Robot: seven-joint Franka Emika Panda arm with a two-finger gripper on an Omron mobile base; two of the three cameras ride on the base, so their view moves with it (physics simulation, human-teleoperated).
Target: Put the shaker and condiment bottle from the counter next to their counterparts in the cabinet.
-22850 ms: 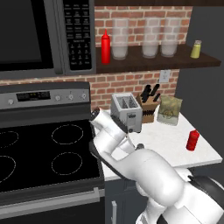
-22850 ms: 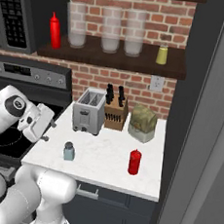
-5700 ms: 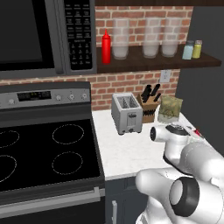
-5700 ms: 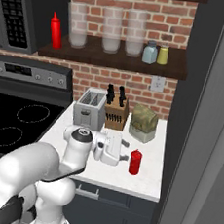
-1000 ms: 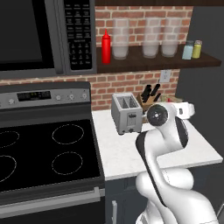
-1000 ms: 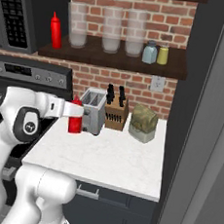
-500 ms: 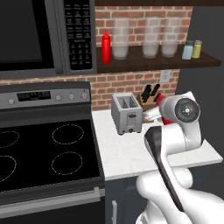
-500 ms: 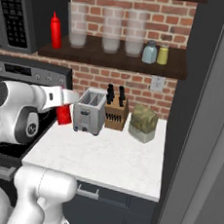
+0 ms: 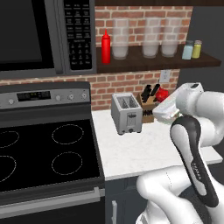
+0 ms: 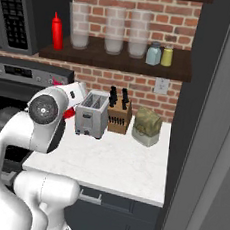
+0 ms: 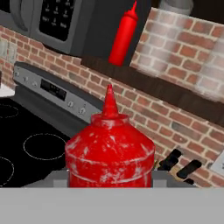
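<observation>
Above the counter's near side, in front of the toaster (image 9: 127,113), my gripper (image 11: 110,181) clasped the stout red plastic squeeze bottle (image 11: 110,151); carrying step, I judged, next raise it left toward the slim red twin (image 10: 57,30) on the dark wooden shelf (image 10: 118,59)

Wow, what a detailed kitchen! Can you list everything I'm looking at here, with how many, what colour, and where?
Shelf: one, dark brown, on the brick wall.
Glass jars: three, frosted, on the shelf.
Slim squeeze bottle: one, red, shelf's left end.
Blue-grey shaker: one, on the shelf's right part.
Yellow-green shaker: one, beside the blue-grey one.
Microwave: one, black, above the stove.
Stove: one, black, left of the counter.
Counter: one, white.
Toaster: one, silver, on the counter.
Knife block: one, wooden, beside the toaster.
Olive bag: one, on the counter.
Stout squeeze bottle: one, red, held in the jaws.
Gripper: one, white.
</observation>
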